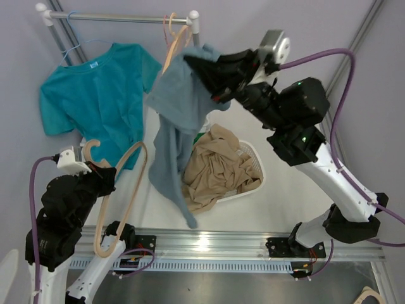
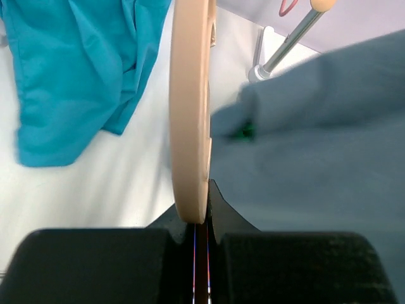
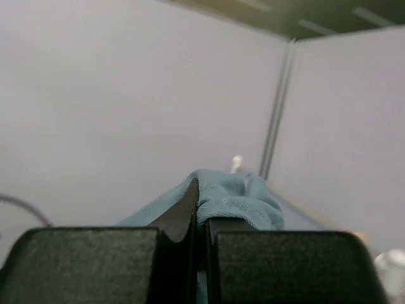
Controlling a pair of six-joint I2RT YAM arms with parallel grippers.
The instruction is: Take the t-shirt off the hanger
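With the right fingers [image 3: 192, 206] clenched on the grey t-shirt [image 1: 177, 107] at upper centre and the left fingers [image 2: 217, 206] pinching the bare hanger [image 1: 123, 196] at lower left (cloth hanging just beside it), best draw the shirt away toward the basket [image 1: 256, 158].

The right gripper [image 3: 199, 210] is pinching a bunched fold of blue-grey t-shirt [image 3: 237, 201], its jaws pressing together. Just behind the t-shirt a small white knob [image 3: 236, 163], possibly a rack cap, is peeking out.
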